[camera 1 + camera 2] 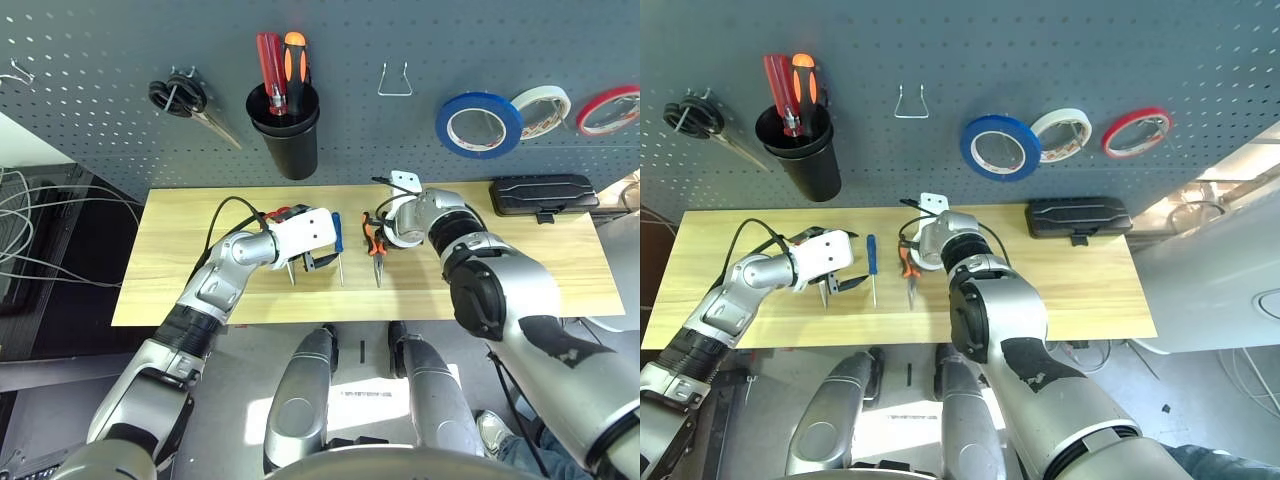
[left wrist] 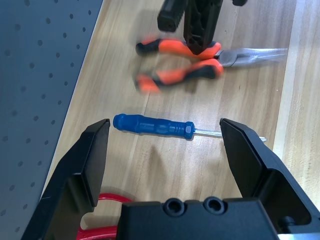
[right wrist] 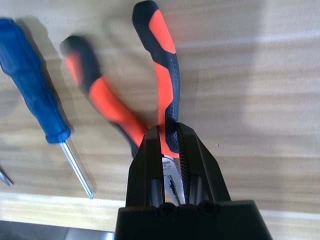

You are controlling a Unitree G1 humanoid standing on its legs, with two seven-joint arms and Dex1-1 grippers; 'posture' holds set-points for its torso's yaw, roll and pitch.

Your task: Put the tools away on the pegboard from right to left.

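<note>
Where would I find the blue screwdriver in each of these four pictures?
Left eye: just right of centre, upright on the table.
Right eye: left of centre, handle up.
Left wrist: across the middle, between the fingers.
Right wrist: left side, slanting down to its tip.
Shared landmark: the orange-and-black pliers beside the blue screwdriver.

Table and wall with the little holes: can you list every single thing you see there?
blue tape: one, high right wall
white tape: one, beside it
red tape: one, far right
wall hooks: several, silver, middle and left wall
scissors: two, black on wall, red-handled on table
cup: one, black, wall
handles in cup: two, red, orange-black
case: one, black, table right
screwdriver: one, blue, table
pliers: one, orange-black, right gripper
grippers: two, black, left open, right on pliers
arms: two, silver
</note>
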